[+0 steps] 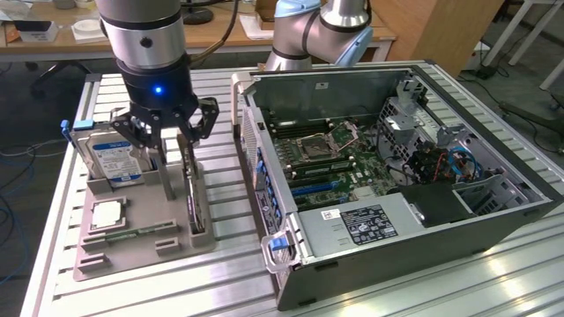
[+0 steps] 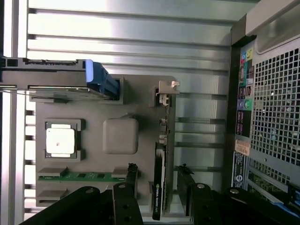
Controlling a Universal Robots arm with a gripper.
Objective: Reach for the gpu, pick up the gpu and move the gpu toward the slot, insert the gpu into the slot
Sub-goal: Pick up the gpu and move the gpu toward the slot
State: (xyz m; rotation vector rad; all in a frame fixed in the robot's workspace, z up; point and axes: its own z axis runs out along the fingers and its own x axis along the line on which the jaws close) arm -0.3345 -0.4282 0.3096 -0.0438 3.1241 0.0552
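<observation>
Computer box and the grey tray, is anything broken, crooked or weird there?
Nothing stands out. The computer case lies on its side with its cover off. On the grey tray, the hard drive and the gpu stand straight in their slots, and the open claw hangs with a finger on each side of the gpu.

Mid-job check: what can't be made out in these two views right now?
1. gpu fan face: the wrist view sees the card edge-on.
2. gpu upper edge: in the exterior view, the gripper covers part of it.
3. The slot: in the wrist view, out of sight.
</observation>
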